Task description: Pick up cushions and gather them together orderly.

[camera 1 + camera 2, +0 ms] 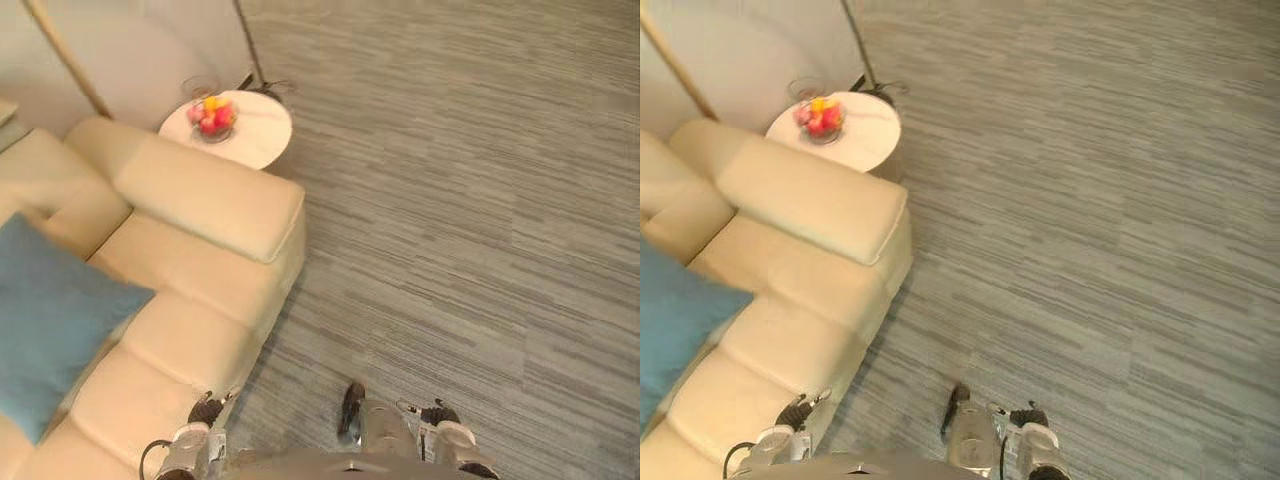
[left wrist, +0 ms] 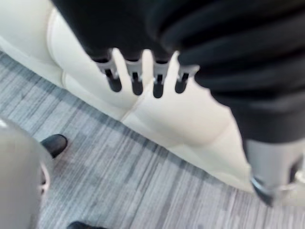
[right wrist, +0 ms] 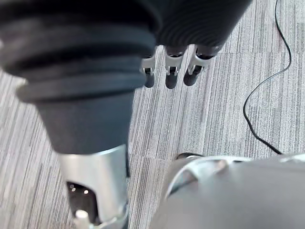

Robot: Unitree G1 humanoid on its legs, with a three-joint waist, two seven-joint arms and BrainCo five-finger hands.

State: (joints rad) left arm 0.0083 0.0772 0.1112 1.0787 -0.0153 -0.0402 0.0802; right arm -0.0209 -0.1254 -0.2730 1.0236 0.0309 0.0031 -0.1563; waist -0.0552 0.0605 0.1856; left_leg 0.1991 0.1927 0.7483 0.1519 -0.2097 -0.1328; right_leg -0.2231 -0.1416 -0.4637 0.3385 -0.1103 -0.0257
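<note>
**Blue cushion lies off our left side; both hands empty**

In the left eye view, the blue cushion (image 1: 45, 320) lies on the seat of the cream sofa (image 1: 200, 200), close to the backrest, with one corner pointing out toward the seat's front edge. Our left hand (image 1: 205, 411) hangs low beside that front edge, so the cushion lies forward and further to the left of it. Our right hand (image 1: 438, 413) hangs over the carpet (image 1: 450, 200), well apart from the sofa. The left hand is plainly the nearer one. A round desk (image 1: 255, 140) with a fruit bowl (image 1: 212, 118) stands past the sofa's armrest.

The right eye view gives the same layout, the cushion cut off at the frame's edge.

In the left wrist view, our fingers (image 2: 136, 81) hang straight and relaxed above the sofa's edge, holding nothing.

In the right wrist view, our fingers (image 3: 170, 71) likewise hang straight over the carpet, released and empty.

We judge the reach has not begun.
</note>
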